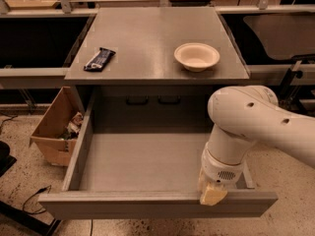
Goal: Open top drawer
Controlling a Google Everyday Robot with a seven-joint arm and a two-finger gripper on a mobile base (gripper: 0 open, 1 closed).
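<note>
The wide matte-grey top drawer [142, 161] is standing pulled far out from under the grey counter [147, 33], showing its box-like inside and plain handleless front panel. The claw [213, 194], a tan tip on the thick white robot arm [246, 127], is sitting at the panel's top edge near its right end; how far open it is cannot be told. A white paper bowl [197, 56] and a dark snack packet [100, 59] are lying on the counter. A brown cardboard box [51, 129] is sitting on the floor left of the drawer.
</note>
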